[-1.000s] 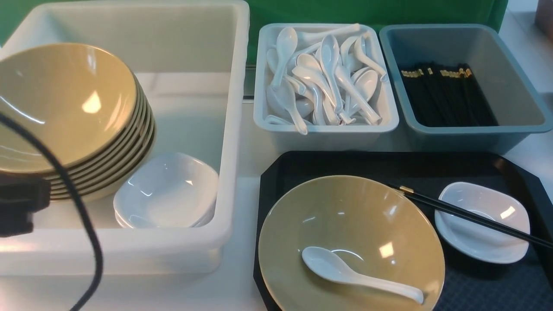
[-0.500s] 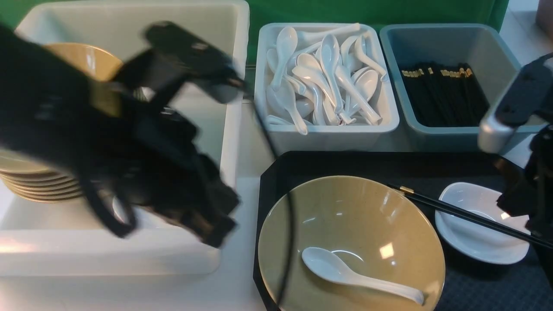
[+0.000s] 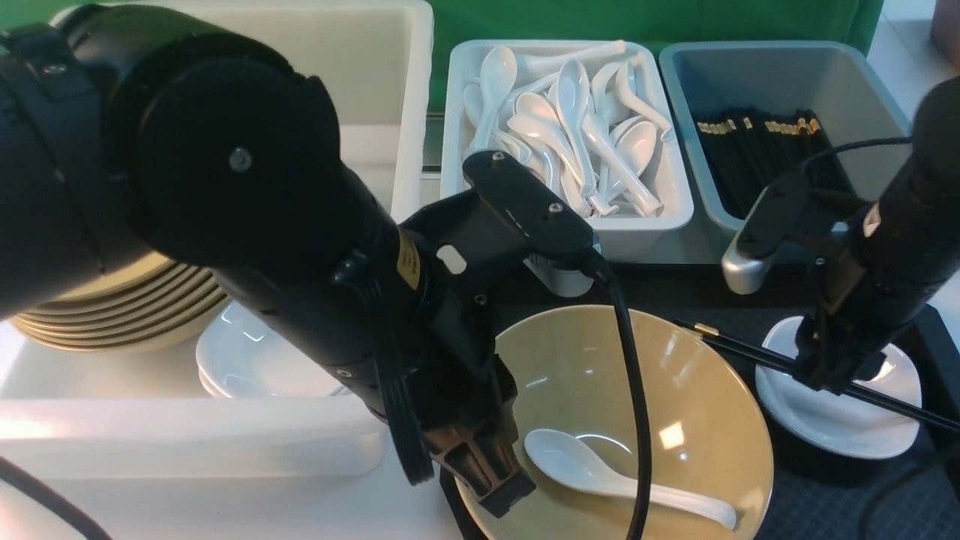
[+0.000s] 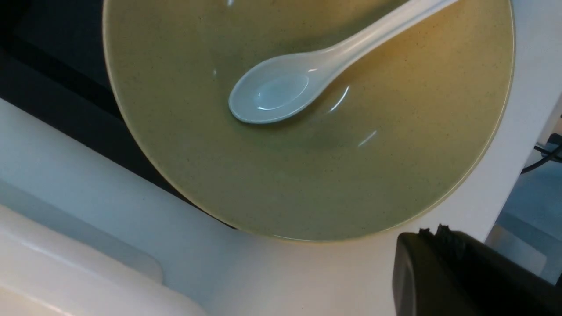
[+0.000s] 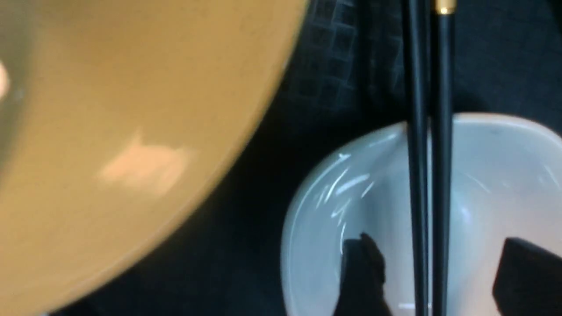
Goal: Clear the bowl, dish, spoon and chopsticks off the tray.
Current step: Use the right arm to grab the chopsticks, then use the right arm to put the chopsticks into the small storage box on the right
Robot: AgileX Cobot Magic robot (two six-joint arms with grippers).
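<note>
Right gripper (image 5: 434, 248) fingers spread astride the chopsticks (image 3: 750, 354), which lie across the dish (image 3: 885, 427) at lower right (on the tray (image 3: 825, 502)). Left gripper (image 3: 495, 491), fingers pressed together, is by the bowl (image 3: 675, 390) at lower centre, with the spoon (image 3: 592, 469) inside.

Glossy, finely speckled olive-yellow bowl (image 3: 690, 390), glossy white ceramic-looking spoon (image 3: 570, 457), glossy white dish (image 3: 847, 427), smooth black chopsticks (image 3: 742, 351) with a gold band, black plastic tray (image 3: 825, 502) with diamond-textured surface, smooth white plastic tub (image 3: 225, 442)
</note>
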